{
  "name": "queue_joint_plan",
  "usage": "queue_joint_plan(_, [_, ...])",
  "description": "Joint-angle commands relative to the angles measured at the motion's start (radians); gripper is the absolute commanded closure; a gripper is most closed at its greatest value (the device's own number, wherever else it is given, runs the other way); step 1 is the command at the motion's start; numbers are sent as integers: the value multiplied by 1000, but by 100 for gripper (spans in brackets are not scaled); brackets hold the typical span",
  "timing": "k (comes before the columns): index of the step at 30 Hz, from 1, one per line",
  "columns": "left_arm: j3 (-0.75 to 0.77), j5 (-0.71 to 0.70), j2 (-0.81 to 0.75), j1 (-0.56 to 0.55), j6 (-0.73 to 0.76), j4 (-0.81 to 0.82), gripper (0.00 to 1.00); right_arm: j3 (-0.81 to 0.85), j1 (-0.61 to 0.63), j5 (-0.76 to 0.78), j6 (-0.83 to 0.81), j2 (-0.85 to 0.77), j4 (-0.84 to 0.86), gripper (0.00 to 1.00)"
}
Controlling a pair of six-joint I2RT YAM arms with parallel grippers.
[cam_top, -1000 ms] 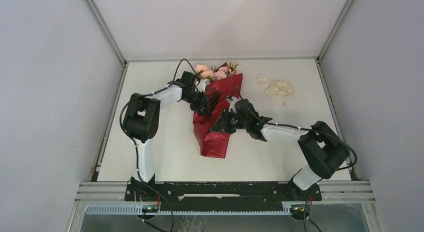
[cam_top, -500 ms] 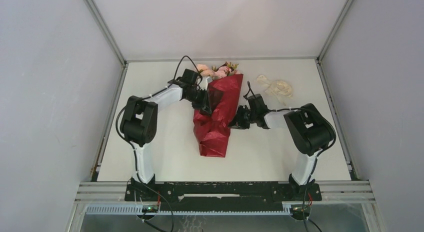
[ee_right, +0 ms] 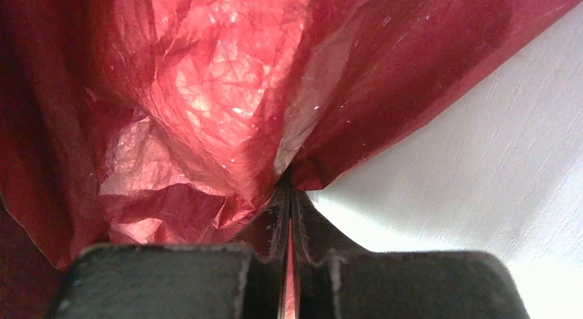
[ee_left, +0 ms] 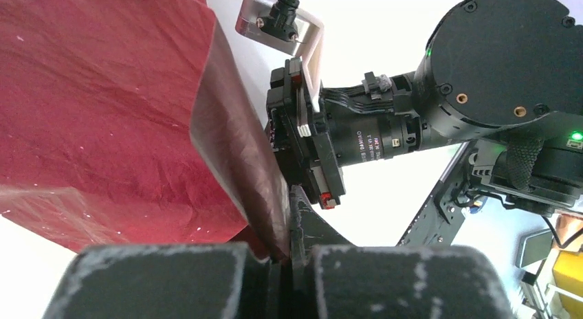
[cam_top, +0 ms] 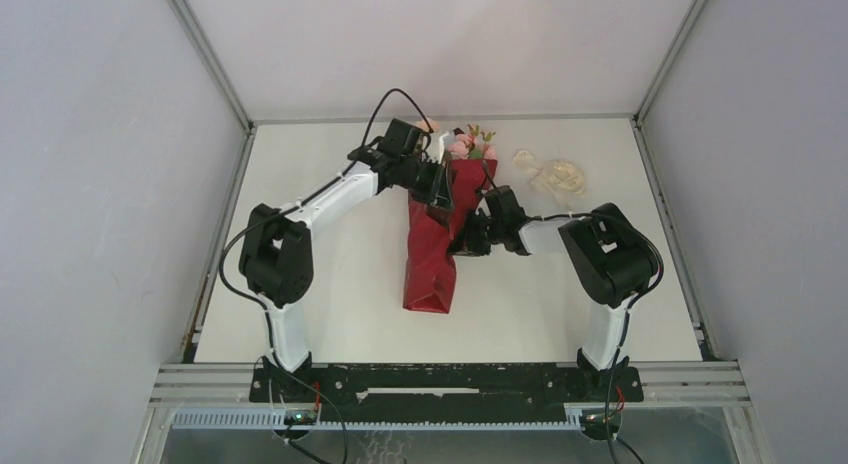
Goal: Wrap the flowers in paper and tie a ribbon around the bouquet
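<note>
The bouquet lies lengthwise in the middle of the table: deep red crinkly paper folded into a narrow cone, pink flowers with green leaves poking out at its far end. My left gripper is shut on the paper's upper left edge. From the right, my right gripper is shut on a fold of the paper at the cone's right side, with a red sliver showing between its fingers. The cream ribbon lies curled on the table to the right, untouched.
White walls and metal posts close in the table on three sides. The right arm's wrist and camera fill the space just beyond the left gripper. Both arm bases stand at the near edge.
The left gripper carried its paper edge up and to the right, folding the wrap into a narrower cone. The right gripper closed on the paper's right side. The flowers shifted slightly right.
</note>
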Motion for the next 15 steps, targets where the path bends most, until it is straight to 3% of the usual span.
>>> queue_joint_plan(1, [58, 2, 5, -2, -37, 10, 98, 31, 18, 24, -16, -29, 16, 94])
queue_joint_plan(6, [118, -133, 131, 0, -16, -15, 98, 28, 39, 42, -2, -61, -3, 92])
queue_joint_plan(15, [167, -189, 278, -13, 13, -28, 97, -28, 47, 154, 28, -224, -73, 81])
